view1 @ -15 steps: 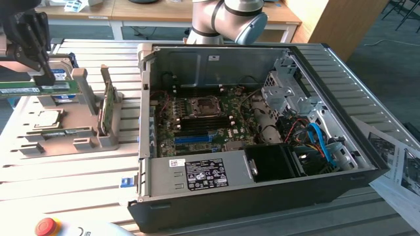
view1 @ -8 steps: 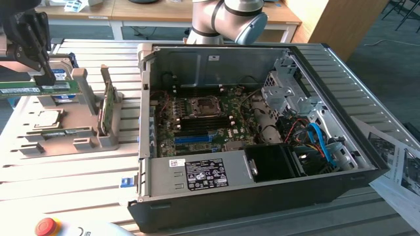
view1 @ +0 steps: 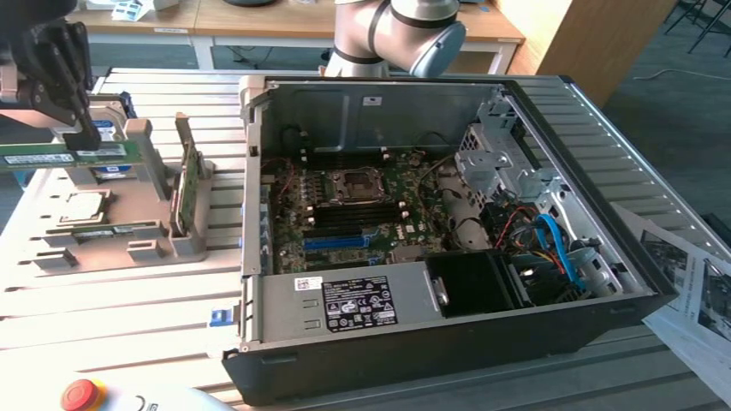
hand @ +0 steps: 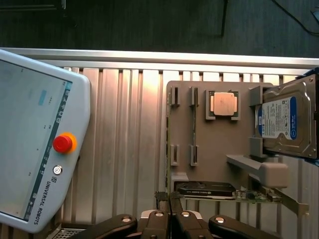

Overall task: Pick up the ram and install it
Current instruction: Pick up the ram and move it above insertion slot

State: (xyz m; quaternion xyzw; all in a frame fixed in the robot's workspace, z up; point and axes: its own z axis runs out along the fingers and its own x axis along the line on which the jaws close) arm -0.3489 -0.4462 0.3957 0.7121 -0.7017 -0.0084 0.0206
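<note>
The open computer case (view1: 457,342) sits on the slatted surface (view1: 115,300). At the exterior view's left, over the grey parts holder (view1: 143,229), the gripper (view1: 85,144) is clenched on the ram (view1: 44,158), which it holds level.

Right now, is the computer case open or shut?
Open: the computer case has no side cover, and its green circuit board shows inside.

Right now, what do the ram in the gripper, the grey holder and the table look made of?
The ram: green circuit board, white label strip, likely fibreglass laminate. The grey holder: matte, blocky, probably plastic. The table: ribbed, pale sheen, likely aluminium.
</note>
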